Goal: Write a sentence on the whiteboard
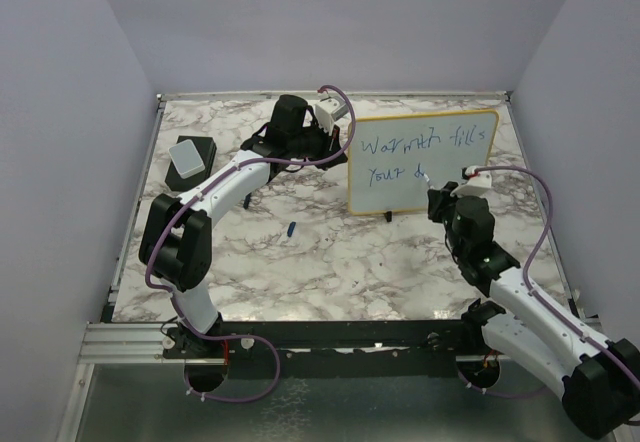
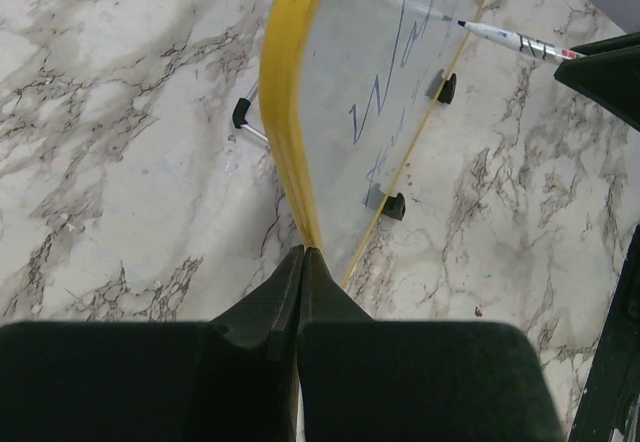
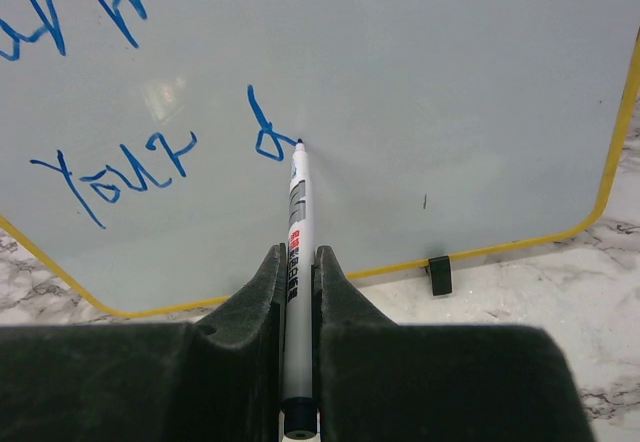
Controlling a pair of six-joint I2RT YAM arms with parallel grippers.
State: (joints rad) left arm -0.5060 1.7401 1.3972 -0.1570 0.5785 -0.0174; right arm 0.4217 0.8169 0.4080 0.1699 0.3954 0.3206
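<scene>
whiteboard (image 1: pixel 440 190) upright, far-right of marble table (image 1: pixel 330 267) | left gripper (image 2: pixel 303 254) pinched on its yellow edge | right gripper (image 3: pixel 298 254) clamps marker (image 3: pixel 296 212), tip on board | sentence (image 1: pixel 420 150): "Warmth fills your d" written, probably most done; last word unfinished

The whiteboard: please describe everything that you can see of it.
The whiteboard is a white rectangle with rounded corners and a thin yellow frame. It stands about upright on small black feet on the far half of the marble table. Blue handwriting reads roughly "Warmth fills" above "Your d". The left hand is shut on its left edge; the marker in the right hand touches its surface with the tip.
</scene>
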